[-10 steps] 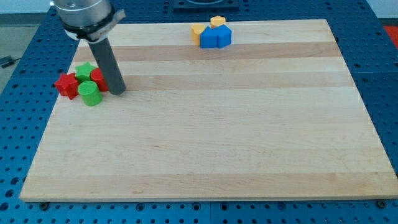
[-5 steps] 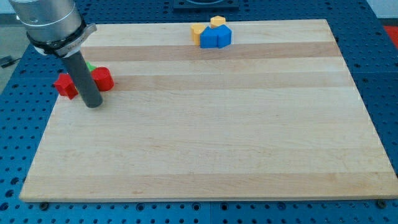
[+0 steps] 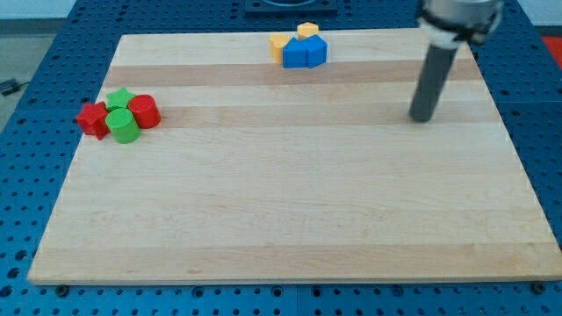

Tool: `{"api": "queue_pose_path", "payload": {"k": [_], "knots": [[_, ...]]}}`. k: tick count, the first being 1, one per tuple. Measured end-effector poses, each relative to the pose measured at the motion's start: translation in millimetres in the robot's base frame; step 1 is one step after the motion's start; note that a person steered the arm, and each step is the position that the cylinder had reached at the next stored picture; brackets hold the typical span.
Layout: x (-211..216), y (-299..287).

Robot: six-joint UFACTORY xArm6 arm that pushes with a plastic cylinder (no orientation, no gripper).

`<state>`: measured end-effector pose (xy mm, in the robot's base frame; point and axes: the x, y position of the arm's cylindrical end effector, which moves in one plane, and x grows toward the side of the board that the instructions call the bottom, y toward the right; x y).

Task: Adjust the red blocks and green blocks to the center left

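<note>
Your rod carries no jaws, so there is nothing to open or close; my tip (image 3: 424,118) rests at the upper right of the frame. The red star block (image 3: 91,118), green star block (image 3: 119,96), green cylinder (image 3: 125,127) and red cylinder (image 3: 145,111) huddle touching at the far left edge, well apart from the tip, directly leftward across the wooden board (image 3: 290,211)

Setting: robotics lab bench. Evidence: pale wooden board (image 3: 290,228) lying on a blue perforated metal table (image 3: 35,96) with a regular grid of mounting holes, the kind used for fixing test rigs. Dark rod of a robot arm (image 3: 432,79) stands over the board. Small coloured test blocks (image 3: 118,114) sit on it.
</note>
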<state>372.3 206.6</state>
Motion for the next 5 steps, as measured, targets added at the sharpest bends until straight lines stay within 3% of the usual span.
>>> {"api": "queue_pose_path", "payload": {"k": [1, 3, 5], "knots": [[-23.6, 21.9], [-34.5, 7.1], [-85.8, -85.9]]}}
